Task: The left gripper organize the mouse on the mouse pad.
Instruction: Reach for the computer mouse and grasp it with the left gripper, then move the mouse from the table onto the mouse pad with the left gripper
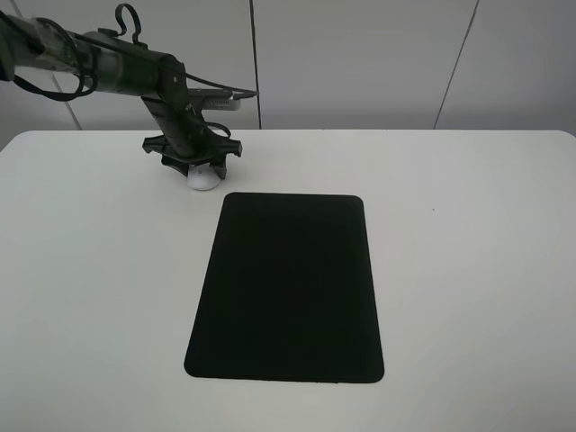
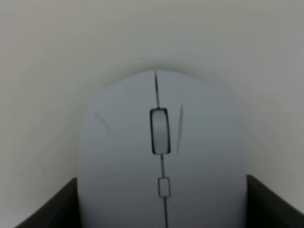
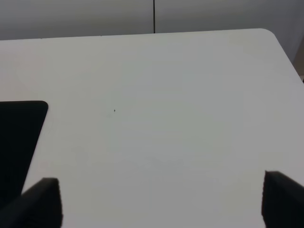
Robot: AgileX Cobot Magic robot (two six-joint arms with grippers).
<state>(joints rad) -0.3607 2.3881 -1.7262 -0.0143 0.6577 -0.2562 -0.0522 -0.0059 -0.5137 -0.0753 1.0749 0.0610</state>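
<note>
The white mouse (image 1: 204,180) lies on the white table just beyond the far left corner of the black mouse pad (image 1: 288,288), off the pad. My left gripper (image 1: 198,166) is down over it. In the left wrist view the mouse (image 2: 161,142) fills the frame, scroll wheel up, and the left gripper (image 2: 161,194) has its dark fingers (image 2: 47,209) pressed against both sides, shut on it. My right gripper (image 3: 161,204) hangs open over bare table, with a corner of the mouse pad (image 3: 19,137) beside it.
The white table (image 1: 468,270) spreads wide around the pad, its far edge against a pale panelled wall (image 1: 360,63). A tiny dark speck (image 1: 433,211) marks the table to the right of the pad.
</note>
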